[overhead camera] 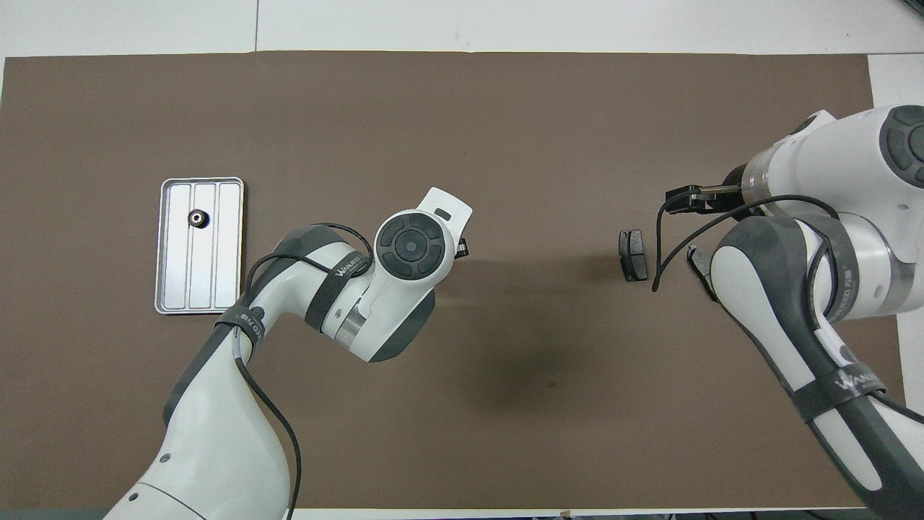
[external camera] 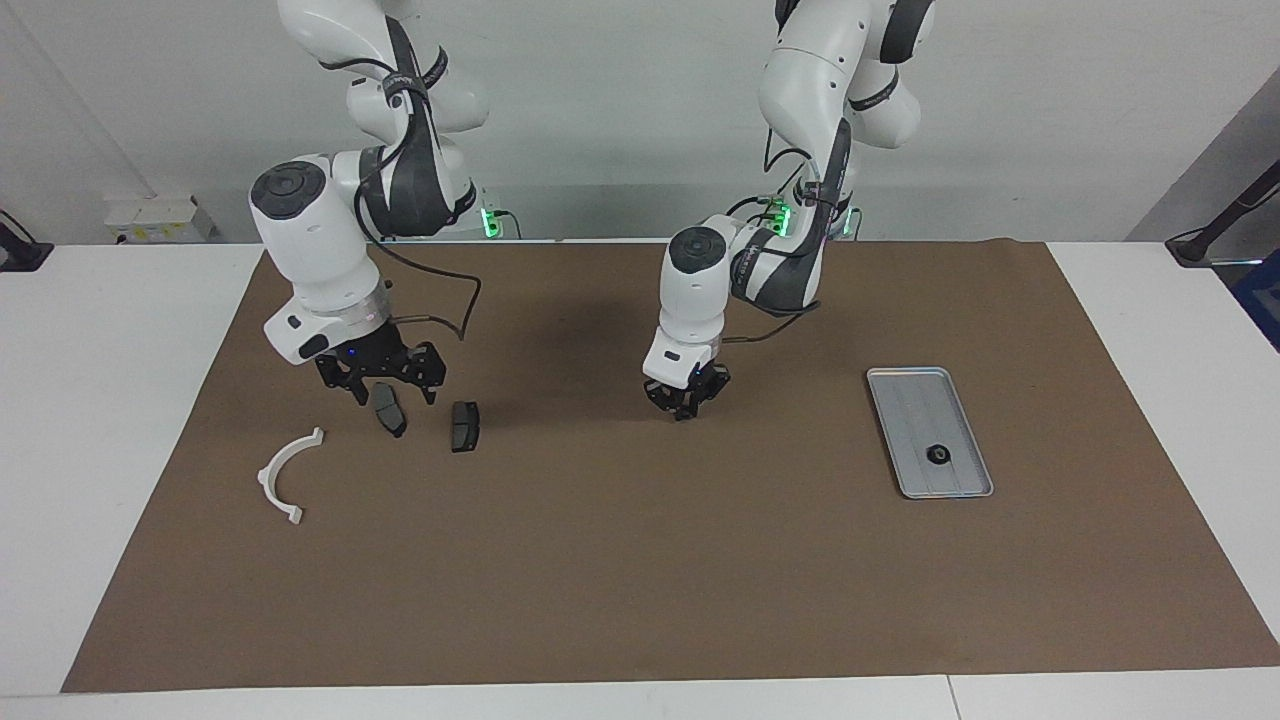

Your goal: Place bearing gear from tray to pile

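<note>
Left end effector (external camera: 686,404), facing view: fingertips slightly apart, most likely holding something, low over bare brown mat (external camera: 640,560) mid-tabletop, well apart from tray (external camera: 905,385). Right end effector (external camera: 380,378): fingers spread wide, empty, hanging well above pile. Bearing gear (external camera: 938,455): one, small and dark, lying in tray at its end farther from robots. Pile, toward right arm's end: one white arc (external camera: 285,473), two dark brake pads (external camera: 390,410) (external camera: 464,426).

Overhead view: bearing gear (overhead camera: 196,217) inside tray (overhead camera: 216,289); left end effector mostly hidden beneath own wrist. One brake pad (overhead camera: 633,255) plainly visible; second largely covered by right arm. Right end effector (overhead camera: 694,225) beside pile.

Progress, by judgement: transfer well under way; approach, grasp and carry done, only release outstanding.
</note>
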Available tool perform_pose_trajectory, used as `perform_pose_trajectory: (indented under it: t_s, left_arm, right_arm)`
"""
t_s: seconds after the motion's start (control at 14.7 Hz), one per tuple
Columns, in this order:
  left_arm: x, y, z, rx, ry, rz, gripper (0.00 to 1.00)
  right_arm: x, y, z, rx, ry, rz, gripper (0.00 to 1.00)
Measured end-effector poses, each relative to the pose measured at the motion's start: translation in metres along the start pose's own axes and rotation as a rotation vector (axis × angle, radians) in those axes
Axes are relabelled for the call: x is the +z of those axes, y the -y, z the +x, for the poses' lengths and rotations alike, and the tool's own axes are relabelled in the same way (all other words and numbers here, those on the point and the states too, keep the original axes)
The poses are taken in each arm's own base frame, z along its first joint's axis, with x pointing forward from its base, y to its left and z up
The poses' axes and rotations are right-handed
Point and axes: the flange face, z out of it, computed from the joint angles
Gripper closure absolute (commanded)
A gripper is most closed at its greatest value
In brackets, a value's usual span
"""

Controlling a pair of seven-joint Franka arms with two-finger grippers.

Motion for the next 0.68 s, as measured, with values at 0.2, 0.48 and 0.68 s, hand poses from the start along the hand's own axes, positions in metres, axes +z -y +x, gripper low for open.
perform_pose_trajectory:
  t_s: [0.2, 0.48, 0.68]
  left_arm:
    - [0.0029, 0.0007, -0.0017, 0.001, -0.002, -0.004, 0.8]
    - [0.0051, 0.0008, -0.0037, 0.004, -0.003, -0.006, 0.8]
    - [0.0053, 0.0006, -0.004, 0.005, -0.005, -0.007, 0.31]
  right_arm:
    - [0.0, -0.0004, 0.0001, 0.001, 0.0, 0.0, 0.0]
    - [0.0, -0.0005, 0.0001, 0.004, 0.0, 0.0, 0.0]
    - [0.0, -0.0005, 0.0, 0.005, 0.0, 0.0, 0.0]
